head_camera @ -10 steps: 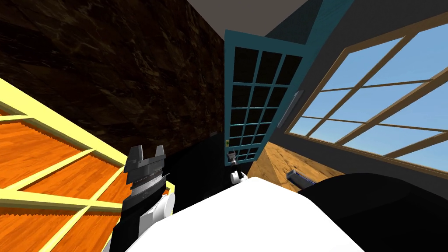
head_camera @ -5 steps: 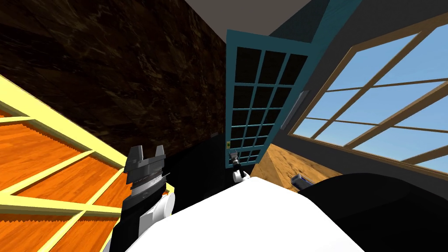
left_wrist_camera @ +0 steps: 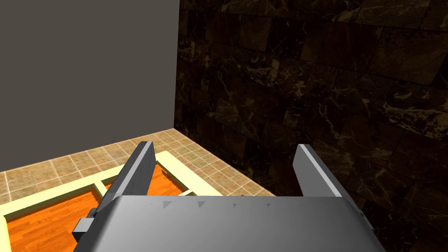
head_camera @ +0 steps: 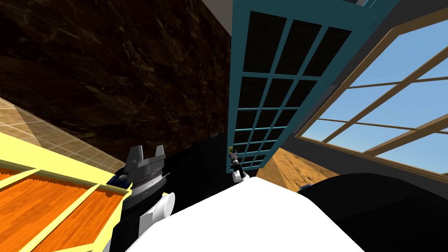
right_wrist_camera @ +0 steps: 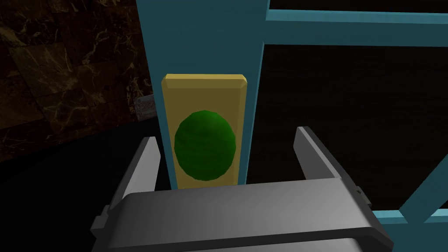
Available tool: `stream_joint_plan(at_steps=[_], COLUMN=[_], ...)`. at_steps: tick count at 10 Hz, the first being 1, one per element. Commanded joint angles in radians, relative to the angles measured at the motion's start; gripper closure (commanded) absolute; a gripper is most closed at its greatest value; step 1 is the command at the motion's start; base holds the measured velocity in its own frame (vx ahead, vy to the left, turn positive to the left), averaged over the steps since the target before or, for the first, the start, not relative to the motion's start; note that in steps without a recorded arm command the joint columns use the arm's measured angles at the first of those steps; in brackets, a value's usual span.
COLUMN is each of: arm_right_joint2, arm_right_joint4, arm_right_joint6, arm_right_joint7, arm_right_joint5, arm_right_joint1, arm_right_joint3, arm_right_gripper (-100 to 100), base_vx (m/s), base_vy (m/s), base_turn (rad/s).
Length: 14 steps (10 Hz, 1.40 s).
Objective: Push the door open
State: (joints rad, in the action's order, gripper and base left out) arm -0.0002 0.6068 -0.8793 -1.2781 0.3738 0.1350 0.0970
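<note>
Door (head_camera: 238, 65) first: you'll find it straight ahead in the head view, a teal frame with a grid of panes that show black, standing between the dark marbled wall (head_camera: 131, 74) on your left and the window (head_camera: 385, 100) on your right. Low on its left stile sits a yellow plate (right_wrist_camera: 203, 92) with a green oval knob (right_wrist_camera: 204, 145) – the right wrist view shows both close up on the stile (right_wrist_camera: 201, 39).

Your right gripper (right_wrist_camera: 226, 135) is up at that plate, small above the chest in the head view (head_camera: 233, 153). Its fingers are spread wide and grip nothing; the plate and knob lie between them, one finger (right_wrist_camera: 142, 164) off the stile's edge over a black area, the other (right_wrist_camera: 313, 151) in front of a black pane. You cannot tell from these views whether the gripper body touches the door.

Your left gripper (head_camera: 148, 151) is raised at your left side (well apart from the door), fingers likewise spread and empty (left_wrist_camera: 225, 146). Beyond it lies a pale yellow frame holding orange wood-grain panels (left_wrist_camera: 43, 218) on a tan tiled floor (left_wrist_camera: 87, 157), next to the marbled wall.
</note>
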Motion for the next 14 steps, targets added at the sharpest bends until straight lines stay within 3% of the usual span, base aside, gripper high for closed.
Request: stream_joint_plan(at_steps=[1, 2, 7, 9, 14], arm_right_joint2=[0.0, 0.0, 0.0, -0.02, -0.035], arm_right_joint4=[0.0, 0.0, 0.0, -0.003, -0.002], arm_right_joint6=[0.0, 0.0, 0.0, 0.005, 0.004], arm_right_joint7=[0.0, 0.0, 0.0, 0.002, 0.004], arm_right_joint5=[0.0, 0.0, 0.0, 0.014, 0.038], arm_right_joint1=[0.0, 0.0, 0.0, 0.001, 0.005], arm_right_joint3=[0.0, 0.0, 0.0, -0.016, -0.048], arm_right_gripper=[-100, 100, 100, 100, 100], base_vx=[0.084, -0.011, -0.016, 0.123, 0.156], base_vy=[-0.01, 0.004, 0.007, 0.052, 0.044], base_turn=[0.012, 0.005, 0.004, -0.022, -0.042])
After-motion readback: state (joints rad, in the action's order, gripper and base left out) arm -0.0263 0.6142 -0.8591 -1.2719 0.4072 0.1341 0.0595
